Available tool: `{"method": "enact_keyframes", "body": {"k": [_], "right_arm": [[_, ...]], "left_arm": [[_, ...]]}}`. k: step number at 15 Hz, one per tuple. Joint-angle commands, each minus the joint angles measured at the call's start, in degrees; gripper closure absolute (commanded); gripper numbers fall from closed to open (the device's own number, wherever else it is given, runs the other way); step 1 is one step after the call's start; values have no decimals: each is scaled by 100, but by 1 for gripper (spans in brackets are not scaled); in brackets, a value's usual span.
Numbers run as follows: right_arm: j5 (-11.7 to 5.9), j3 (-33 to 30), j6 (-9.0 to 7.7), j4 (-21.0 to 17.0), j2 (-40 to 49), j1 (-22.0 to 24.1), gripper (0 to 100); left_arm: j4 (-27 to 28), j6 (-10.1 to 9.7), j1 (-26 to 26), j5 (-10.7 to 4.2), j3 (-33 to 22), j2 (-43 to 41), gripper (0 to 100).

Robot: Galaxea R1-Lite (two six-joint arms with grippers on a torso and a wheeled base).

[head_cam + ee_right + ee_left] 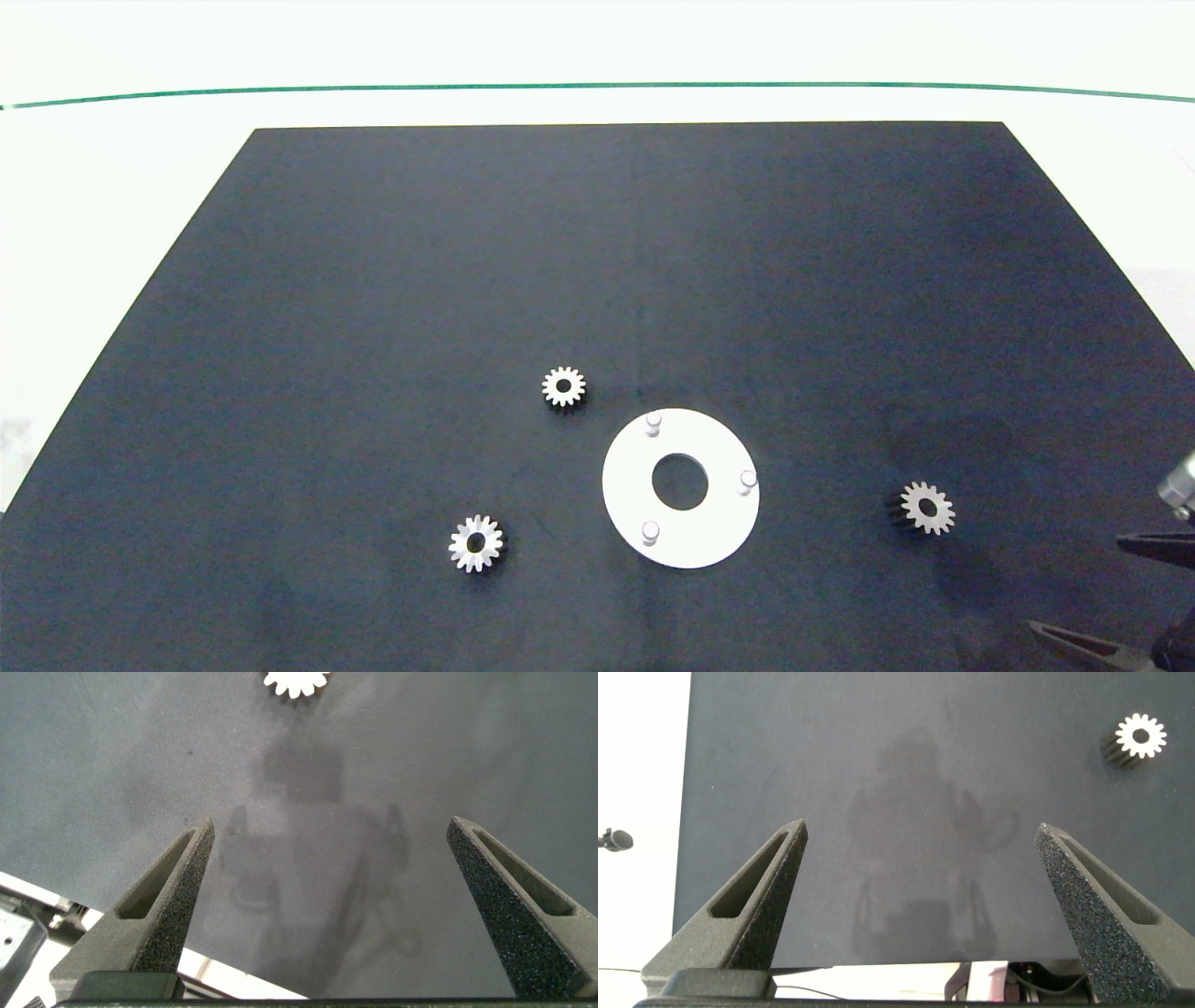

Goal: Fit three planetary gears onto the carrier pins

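Three planetary gears (pixel 564 386) lie loose on the black mat (pixel 373 280) around the white disc (pixel 625 485), carrier pins (pixel 653 423) bare. Right gripper (pixel 332 905) hovers spread wide, one gear ahead of its jaws, not between them. Left gripper (pixel 923 905) likewise gaping over mat, another gear off to one side.

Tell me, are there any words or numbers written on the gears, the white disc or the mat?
None. The three small silver-grey metal gears, the flat white round disc with its pegs and the dark mat all show plain surfaces, with no word, number, brand or sign.
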State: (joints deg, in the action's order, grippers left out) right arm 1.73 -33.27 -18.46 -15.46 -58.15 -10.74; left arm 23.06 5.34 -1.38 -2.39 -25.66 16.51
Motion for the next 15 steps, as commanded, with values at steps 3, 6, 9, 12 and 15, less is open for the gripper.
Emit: {"method": "enact_keyframes", "body": {"k": [3,6,9,12,15], "right_arm": [[-32,-154,149,412,-856,-499,0],[-32,-382,185,412,-1076,-640,0],[-32,-602,185,412,-1498,-640,0],[-32,-778,211,438,-1867,-649,0],[-32,-813,272,579,-2122,-710,0]], "left_arm": [[14,2,-12,2,26,-16,0],[14,11,-12,10,26,-7,0],[14,2,-12,10,35,-16,0],[14,11,-20,10,35,-16,0],[14,11,-20,10,35,-7,0]]}}
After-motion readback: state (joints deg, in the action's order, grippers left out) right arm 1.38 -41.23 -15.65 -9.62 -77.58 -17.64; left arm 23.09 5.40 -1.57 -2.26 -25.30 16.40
